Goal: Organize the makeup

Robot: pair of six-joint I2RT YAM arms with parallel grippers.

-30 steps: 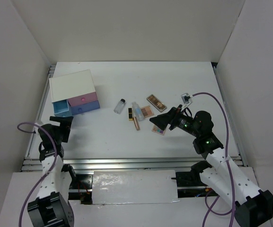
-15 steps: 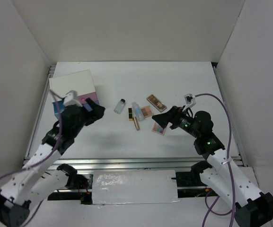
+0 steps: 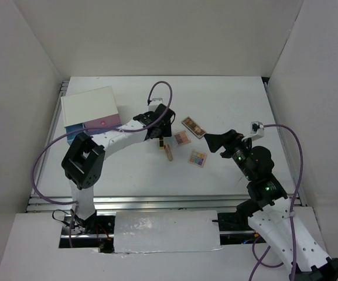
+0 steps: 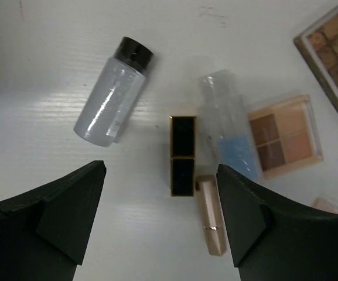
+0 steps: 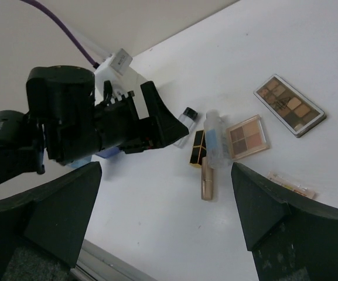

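Left wrist view gives us the clearest look at the makeup, which lies in a loose cluster on the white table. The left gripper has its two fingers spread wide apart with nothing caught between them, and it hangs over the small items. A small clear bottle with a dark cap lies on its side to the left. Beside it we see a black-and-gold case, and a clear tube lies along the case's other side. A slim brown-gold stick rests just beside the case's near end. The pinkish-tan palette sits against the tube, and the brown palette lies a little beyond it. From the top camera we find the multicoloured palette apart from the others, nearer the right gripper. That gripper also stands with its fingers wide apart and empty, raised beside the cluster. The white drawer box stands at the table's left, well apart from the makeup.
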